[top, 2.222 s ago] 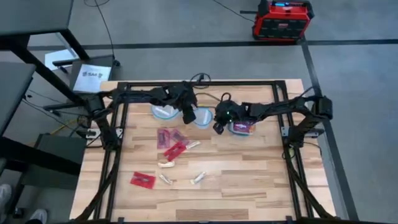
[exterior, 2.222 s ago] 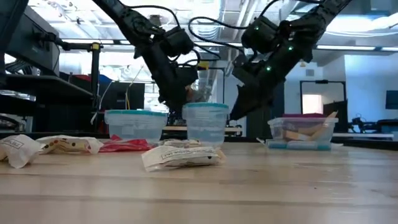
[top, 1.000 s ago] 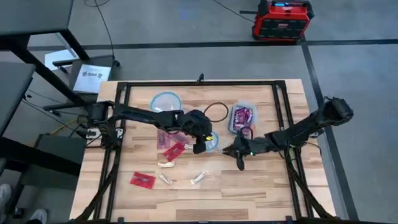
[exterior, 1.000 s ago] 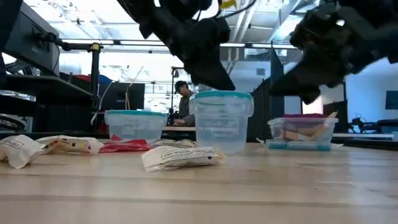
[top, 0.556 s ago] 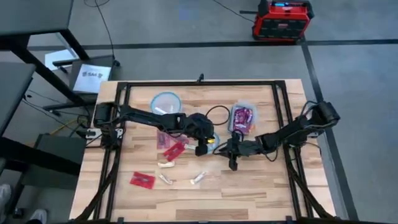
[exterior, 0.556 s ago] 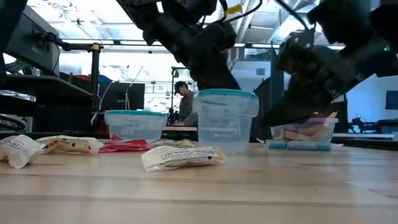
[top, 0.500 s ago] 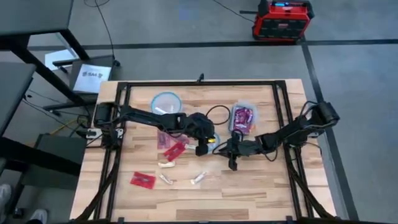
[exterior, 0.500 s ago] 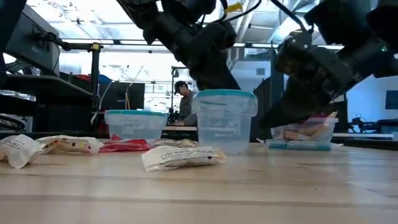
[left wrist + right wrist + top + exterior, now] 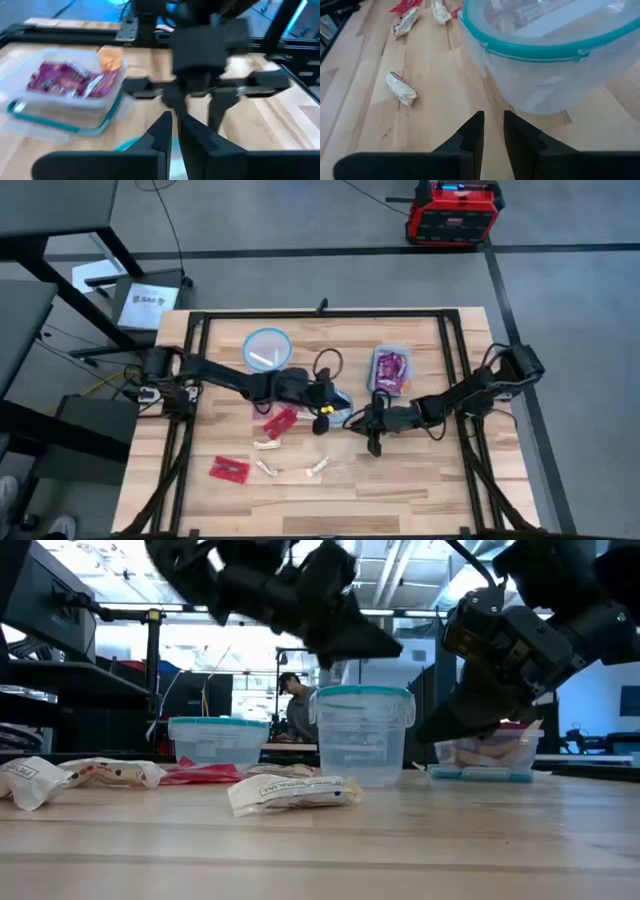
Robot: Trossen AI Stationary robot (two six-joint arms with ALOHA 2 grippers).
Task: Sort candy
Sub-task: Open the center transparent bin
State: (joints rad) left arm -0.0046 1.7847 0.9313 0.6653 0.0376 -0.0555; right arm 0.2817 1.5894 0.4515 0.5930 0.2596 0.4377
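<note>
Candy: loose flat red foil packets [image 9: 281,422] and thin cream wrapped sticks [image 9: 318,467] lie scattered on the wooden bench [image 9: 420,490], mid-bench toward the left and front edges; one red packet [image 9: 229,470] sits nearest the front-left corner. More purple packets are already in the clear blue-rimmed rectangular container [image 9: 388,369] toward the back-right. A stick lies in the clear blue-rimmed round tub [image 9: 266,348] near the back edge.

Handling, as a judgement: the pieces look very light, soft and crinkly; wrappers probably slippery and lying flat on the wood. Best pinched across the narrow middle, fingers pressed close to the bench surface.

A second clear round tub with teal rim [image 9: 361,732] stands mid-bench, between the two grippers.

Left gripper [image 9: 322,420]: arm reaches low and long from the left edge to bench centre, just above that tub; fingers near-closed, narrow gap, nothing held.

Right gripper [image 9: 372,442]: arm stretched from the right edge, wrist low and angled down, just beside the tub's right side; fingers a little apart, empty. A cream stick [image 9: 401,88] lies ahead of it.
</note>
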